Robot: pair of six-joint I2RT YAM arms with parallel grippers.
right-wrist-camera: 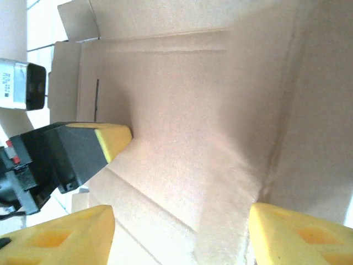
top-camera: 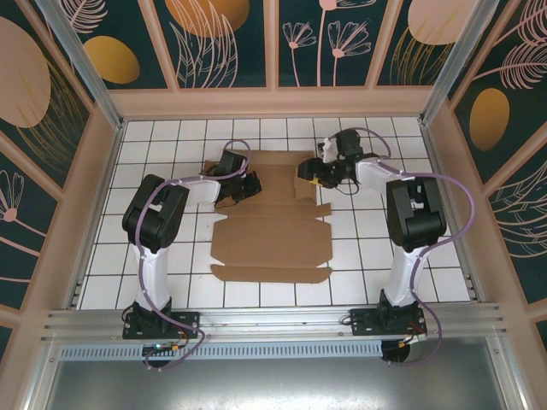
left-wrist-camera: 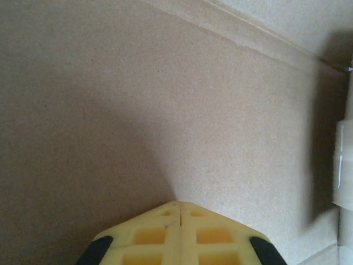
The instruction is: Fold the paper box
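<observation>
The paper box [top-camera: 269, 239] is a brown cardboard blank lying mostly flat on the white tiles, its far flaps partly raised between the two grippers. My left gripper [top-camera: 246, 186] is at the far left part of the blank. In the left wrist view its yellow fingers [left-wrist-camera: 179, 205] are shut tip to tip against the cardboard [left-wrist-camera: 165, 99]. My right gripper [top-camera: 309, 175] is at the far right part. It [right-wrist-camera: 179, 212] stands open, with a creased cardboard panel [right-wrist-camera: 182, 110] across the gap between its fingers. The left gripper's yellow tip [right-wrist-camera: 113, 138] presses the same panel from the left.
The tiled floor [top-camera: 402, 256] is walled by a pink frame with dark patterned panels [top-camera: 51, 102] on three sides. A metal rail [top-camera: 273, 320] runs along the near edge, by the arm bases. Bare tiles lie left and right of the blank.
</observation>
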